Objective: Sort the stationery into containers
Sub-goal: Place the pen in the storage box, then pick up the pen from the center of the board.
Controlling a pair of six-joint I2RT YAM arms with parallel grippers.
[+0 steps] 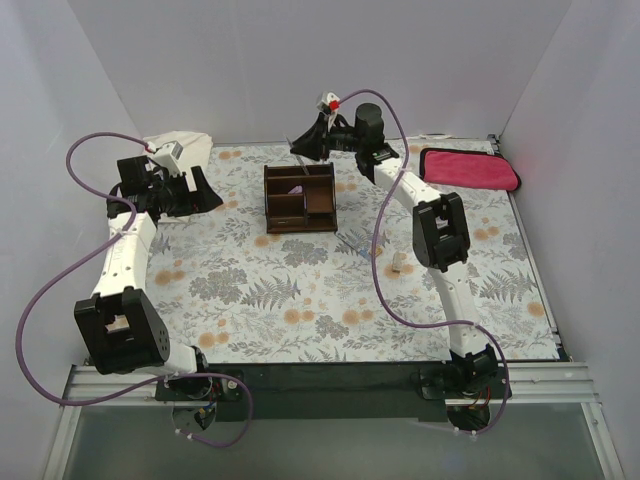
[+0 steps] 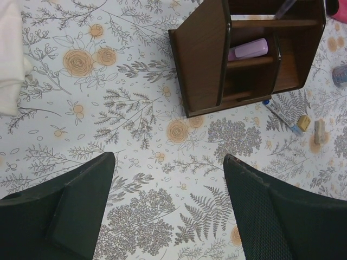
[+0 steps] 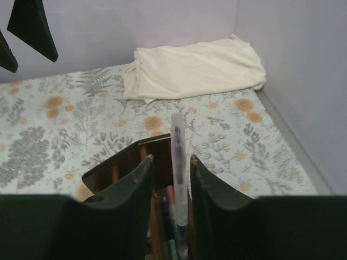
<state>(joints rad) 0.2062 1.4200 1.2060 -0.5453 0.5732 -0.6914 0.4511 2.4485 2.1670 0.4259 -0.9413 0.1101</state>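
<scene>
Over the back of the wooden organizer (image 1: 300, 200) the right claw (image 3: 171, 161) hangs around a clear pen (image 3: 179, 184) that stands upright, its lower end down inside a compartment. The jaws stand slightly apart, with a sliver of gap on one side of the pen. I judge it released rather than gripped, though the angle is tight and I would not swear to it. A pink piece (image 2: 248, 50) already lies in a middle compartment.

Left out on the flowered table (image 2: 135, 108) are a blue-capped pen (image 2: 282, 116) just beside the organizer's corner, a tan block (image 2: 304, 123) and a paler block (image 2: 320, 131) near it, and something greyish (image 2: 340, 75) at the edge of the left wrist view. The left claw (image 2: 169, 161) hangs wide open and empty above the table, well apart from those pieces. By my reckoning the sorting is partly done: at least two things are in, and about four wait outside.
</scene>
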